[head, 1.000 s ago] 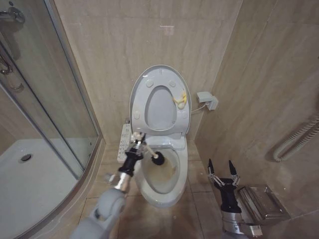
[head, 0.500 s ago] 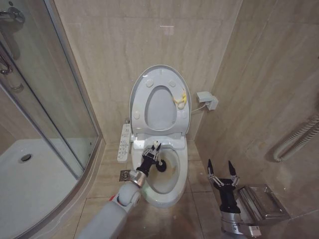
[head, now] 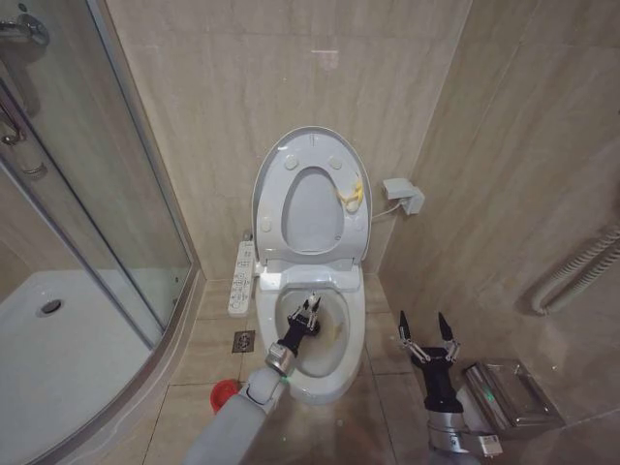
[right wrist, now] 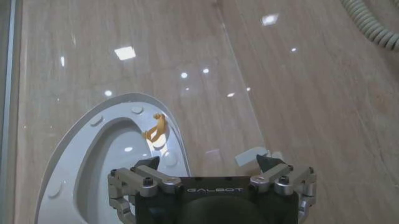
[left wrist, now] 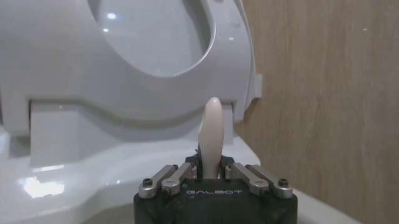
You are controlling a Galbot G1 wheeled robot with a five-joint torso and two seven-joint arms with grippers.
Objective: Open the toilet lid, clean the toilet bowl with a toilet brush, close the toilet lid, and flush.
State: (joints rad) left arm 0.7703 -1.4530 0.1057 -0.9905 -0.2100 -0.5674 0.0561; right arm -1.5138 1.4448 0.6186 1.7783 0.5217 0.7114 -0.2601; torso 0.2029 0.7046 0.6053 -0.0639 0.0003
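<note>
The toilet lid stands raised against the back wall with the ring seat folded up in front of it. Below lies the toilet bowl, stained yellowish-brown inside. My left gripper hovers over the middle of the bowl, shut on the toilet brush. Its slim white handle sticks out between the fingers toward the lid; the bristle head is partly hidden. The brush's red cup sits on the floor left of the bowl. My right gripper waits open, right of the toilet, also seen from its wrist.
A glass shower enclosure and white shower tray fill the left. A control panel hangs left of the bowl above a floor drain. A metal box sits at the right wall under a hose.
My left arm has swung right, carrying the brush from the bowl's left rim to over its middle, which uncovered the red cup. The right gripper has shifted slightly left.
</note>
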